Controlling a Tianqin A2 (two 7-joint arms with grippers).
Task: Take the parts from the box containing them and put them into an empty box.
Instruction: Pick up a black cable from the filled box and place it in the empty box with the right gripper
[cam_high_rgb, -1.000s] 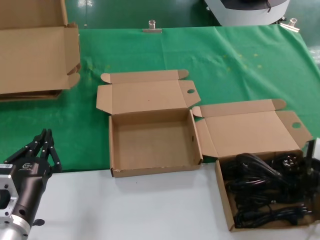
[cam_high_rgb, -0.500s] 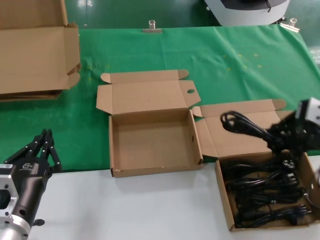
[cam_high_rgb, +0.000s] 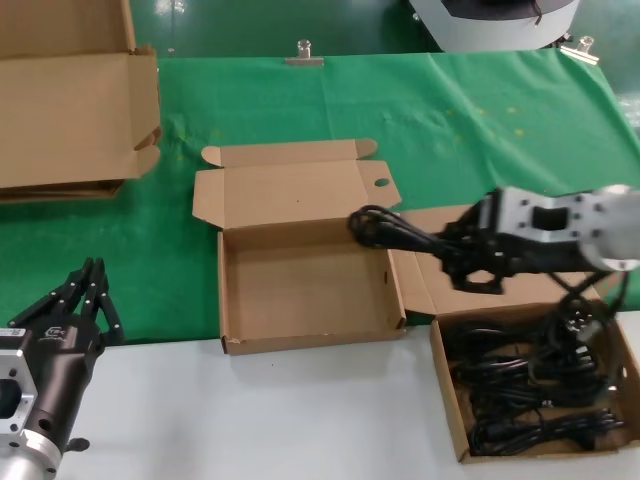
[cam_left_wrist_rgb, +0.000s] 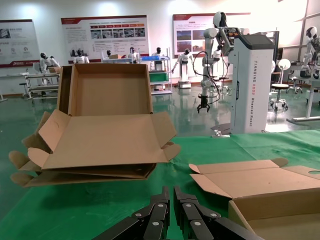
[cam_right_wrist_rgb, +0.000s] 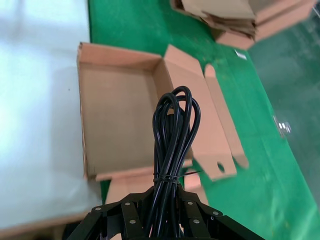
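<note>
My right gripper (cam_high_rgb: 455, 256) is shut on a coiled black power cable bundle (cam_high_rgb: 392, 230) and holds it in the air over the right wall of the empty box (cam_high_rgb: 300, 330). In the right wrist view the cable bundle (cam_right_wrist_rgb: 172, 140) runs out from between the fingers (cam_right_wrist_rgb: 192, 210), above the empty box (cam_right_wrist_rgb: 117, 107). The box holding the remaining black cables (cam_high_rgb: 530, 385) sits at the right, its cardboard wall (cam_high_rgb: 447, 395) on the white table. My left gripper (cam_high_rgb: 85, 290) is shut and parked low at the left, over the green cloth (cam_left_wrist_rgb: 170, 197).
A stack of large open cardboard boxes (cam_high_rgb: 70, 110) lies at the back left, also in the left wrist view (cam_left_wrist_rgb: 100, 145). Both boxes have lids folded back (cam_high_rgb: 295, 190). A clamp (cam_high_rgb: 303, 55) sits at the table's far edge.
My right gripper has lifted one cable bundle out of the right box and carried it left, from above that box's lid to the edge of the empty box. The left arm has not moved.
</note>
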